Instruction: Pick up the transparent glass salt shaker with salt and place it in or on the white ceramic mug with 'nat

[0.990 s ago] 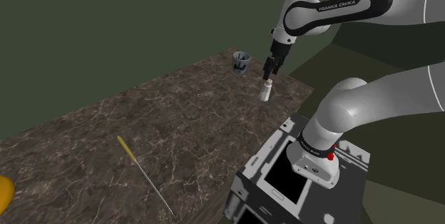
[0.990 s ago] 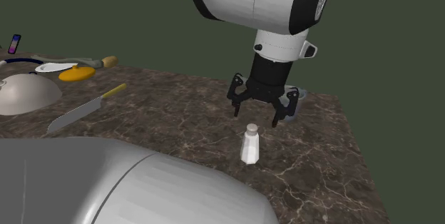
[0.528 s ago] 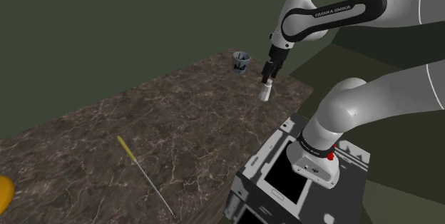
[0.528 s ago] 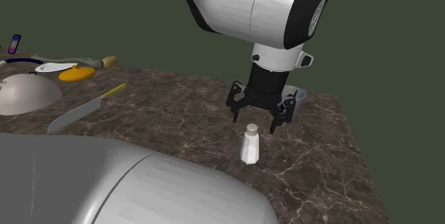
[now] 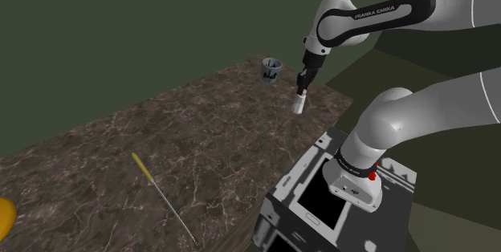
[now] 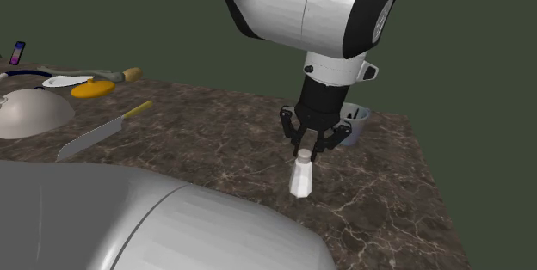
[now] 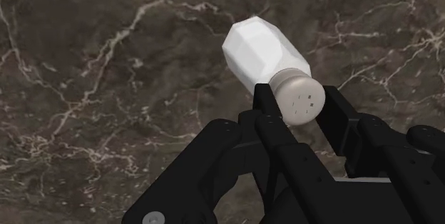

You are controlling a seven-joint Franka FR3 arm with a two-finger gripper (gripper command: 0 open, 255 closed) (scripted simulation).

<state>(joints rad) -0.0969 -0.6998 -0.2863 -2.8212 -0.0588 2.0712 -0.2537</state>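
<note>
a dark marbled countertop (image 6: 215, 131) bears a yellow-handled knife (image 6: 98, 132) lying flat toward its end at the second exterior view's left. nearer that end sit a pale grey dome (image 6: 30, 112), a flat yellow thing (image 6: 90, 88) and a white dish (image 6: 62, 80).

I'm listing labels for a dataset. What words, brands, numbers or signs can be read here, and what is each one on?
"FRANKA EMIKA": on the upper link of the white arm, in the shoulder view.
Mug: dark marks on its side, too small to read.
Salt shaker: no writing, only small holes in its cap.
</note>
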